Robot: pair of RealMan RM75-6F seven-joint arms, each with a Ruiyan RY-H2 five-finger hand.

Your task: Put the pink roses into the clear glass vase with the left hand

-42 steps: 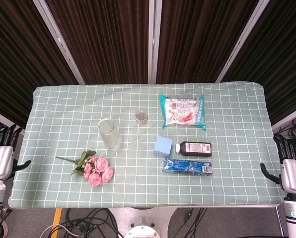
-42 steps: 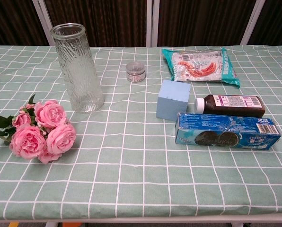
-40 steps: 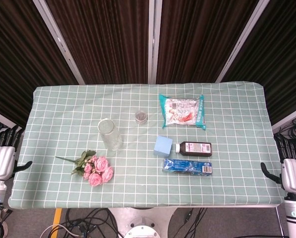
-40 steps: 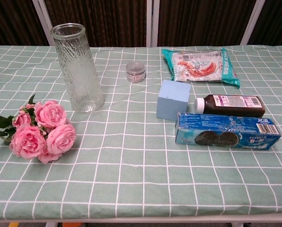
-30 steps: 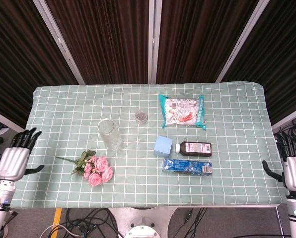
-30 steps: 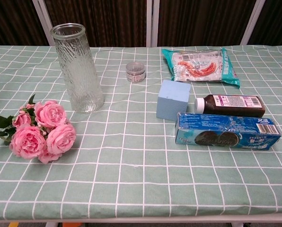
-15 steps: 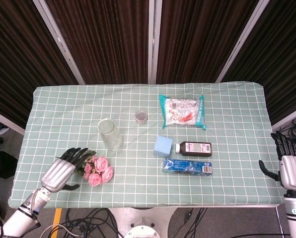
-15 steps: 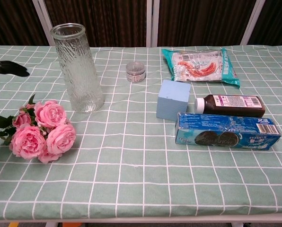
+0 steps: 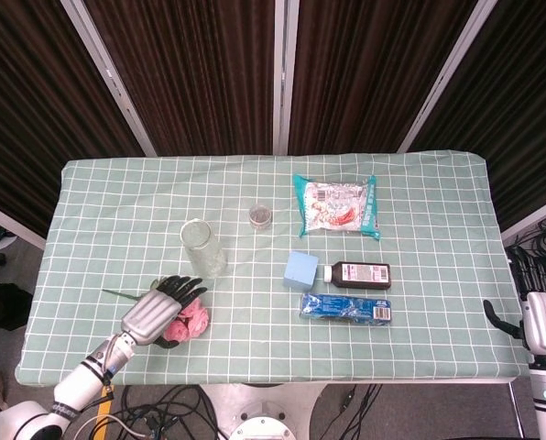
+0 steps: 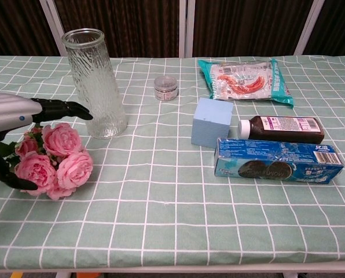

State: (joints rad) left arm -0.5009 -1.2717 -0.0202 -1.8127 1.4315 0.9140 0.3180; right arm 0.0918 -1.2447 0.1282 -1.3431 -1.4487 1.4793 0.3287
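Vase point(image 10: 96, 84) is clear glass with a rough, bark-like ribbed texture; roses point(image 10: 54, 159) look like matt fabric petals, and the table point(image 10: 172, 220) wears a matt green checked cloth. Left hand point(image 10: 13, 113) has a smooth silver shell with glossy black plastic fingers point(image 10: 62, 108). Snack bag point(image 10: 245, 80) and biscuit pack point(image 10: 276, 161) are shiny plastic film, the bottle point(image 10: 282, 128) glossy brown with a paper label, the blue block point(image 10: 212, 123) matt.
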